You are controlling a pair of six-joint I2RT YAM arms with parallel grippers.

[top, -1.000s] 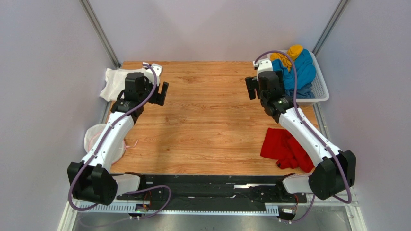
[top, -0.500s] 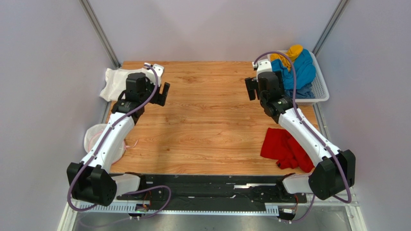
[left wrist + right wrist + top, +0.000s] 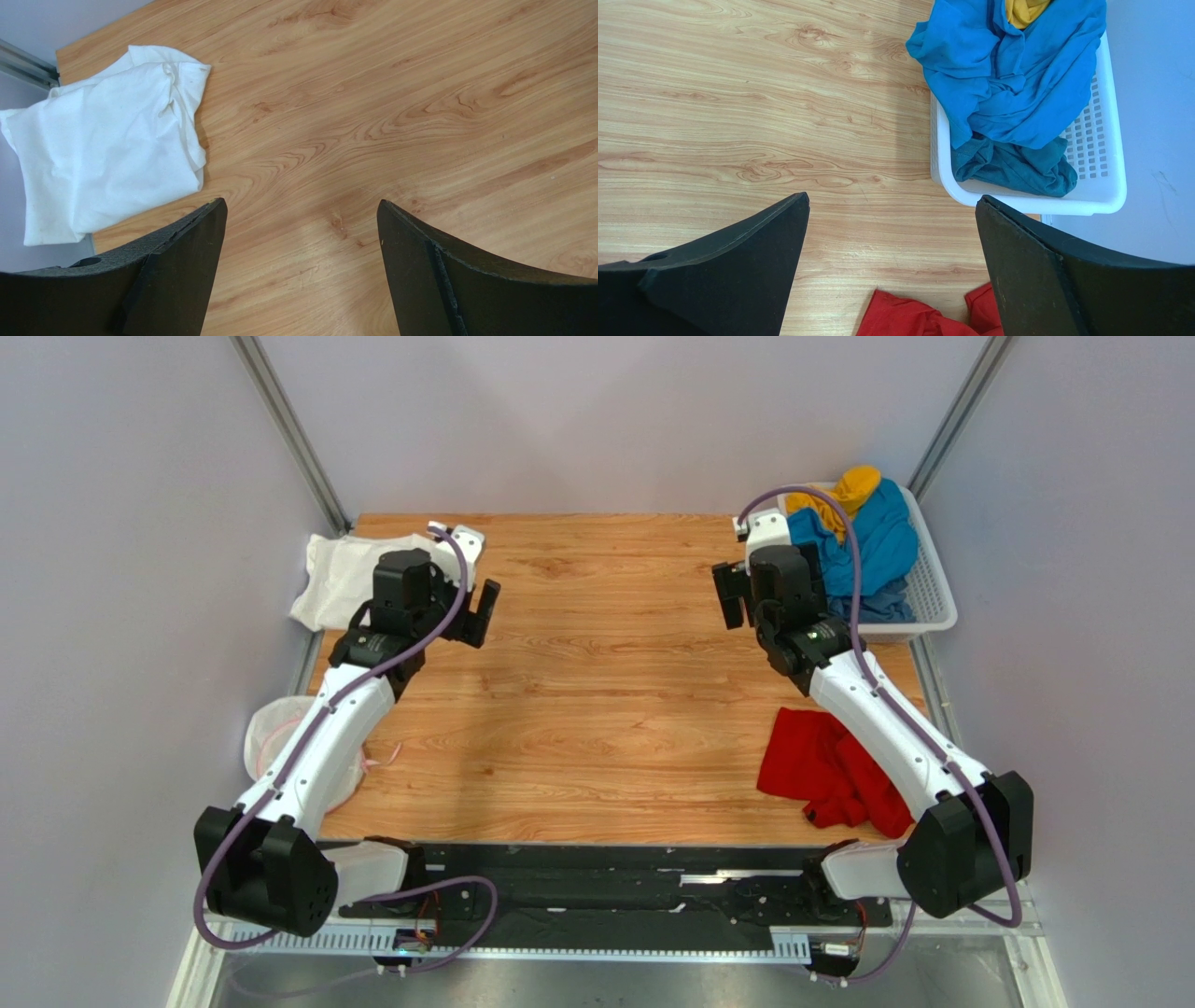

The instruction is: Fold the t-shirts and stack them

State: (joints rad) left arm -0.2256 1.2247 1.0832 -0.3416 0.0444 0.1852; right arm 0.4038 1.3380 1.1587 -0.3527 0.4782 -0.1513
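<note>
The left gripper [image 3: 300, 205] hung released above the wooden table [image 3: 603, 686], its jaws spread wide with only bare wood between them and nothing grasped. In its wrist view a crumpled white t-shirt [image 3: 105, 140] lay just beyond and to the left of the fingers, at the table's far left corner, one edge reaching past the table's side. From above, that arm stretched along the left side of the table, its claw near the shirt but apart from it.

The right gripper [image 3: 892, 198] was released too, jaws wide and empty, poised over the wood near the far right. Just beside it to the right stood a white lattice basket [image 3: 1102, 189] at the table's far right corner. A blue t-shirt [image 3: 1011, 63] was heaped in the basket and spilled over its left rim, a yellow t-shirt [image 3: 1025, 8] sat bunched at the far end, and a darker teal garment [image 3: 1011, 168] lay at the near end, under the blue one.

A red t-shirt [image 3: 828, 763] lay rumpled on the table near the right edge, close to the near side, partly under the right arm. At the left edge a pale bundle of cloth [image 3: 274, 728] showed beneath the left arm; what it was could not be told
</note>
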